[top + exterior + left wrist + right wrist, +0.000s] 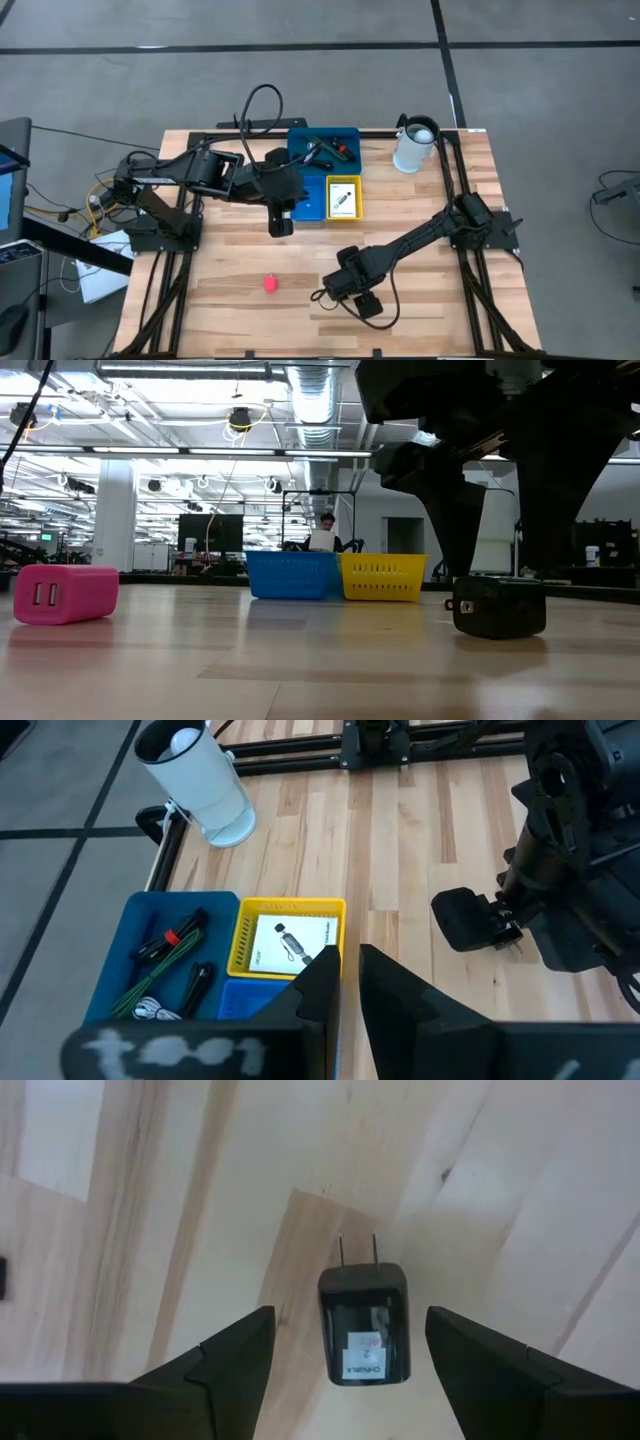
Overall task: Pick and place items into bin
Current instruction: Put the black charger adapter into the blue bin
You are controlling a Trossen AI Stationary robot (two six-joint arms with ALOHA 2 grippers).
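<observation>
A black plug adapter (364, 1322) lies flat on the wooden table (230, 300) near the front edge, its two metal prongs pointing away from the right gripper (350, 1360). In the right wrist view we see it between that gripper's two dark fingers (215, 1360), which stand wide apart on either side of it without touching it. From above we cannot see the adapter, because the right gripper (358, 292) covers it. In the low view we see a dark block (498, 605) resting on the wood under the arm, but we cannot make out its details.

We count one pink-red block (270, 284), lying alone on the table well to the left of the right gripper; in the low view its end shows two slots (66, 593). We count one bin set (324, 170) at the back of the table: one wide blue tray (165, 960) holding cables and pens too tangled for us to count, one yellow bin (290, 945) holding one white printed card (290, 941), and one small blue bin (245, 1000), mostly in view beside the left gripper (345, 985). That gripper hovers high, just left of the small bins, its fingers nearly together and holding nothing. One white pitcher (415, 145) stands to the right of the bins.
</observation>
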